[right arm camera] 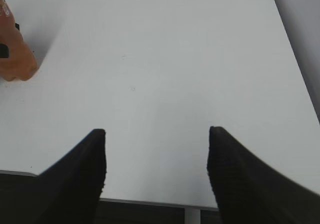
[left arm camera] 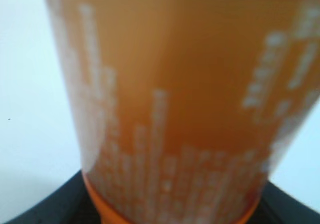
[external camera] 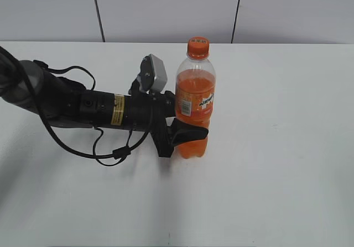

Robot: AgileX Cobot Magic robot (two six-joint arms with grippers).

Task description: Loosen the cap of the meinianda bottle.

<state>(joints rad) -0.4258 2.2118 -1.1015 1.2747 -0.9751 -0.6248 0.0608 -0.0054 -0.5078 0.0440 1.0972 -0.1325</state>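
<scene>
Bottle [external camera: 194, 100] stands upright near the tabletop's [external camera: 287, 164] middle, mostly full so likely heavy and slick, left gripper [external camera: 188, 133] clamped round its ridged lower body, right gripper [right arm camera: 156, 156] apart over bare table, ribbed cap [external camera: 198, 47] free to grasp

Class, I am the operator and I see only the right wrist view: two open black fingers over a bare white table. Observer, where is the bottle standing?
Observer: The meinianda bottle stands upright near the table's middle.
Operator: Is anything holding it?
Observer: Yes, the left gripper is closed around its lower body.
Operator: Is the cap on?
Observer: The cap sits on the neck, with nothing touching it.
</scene>
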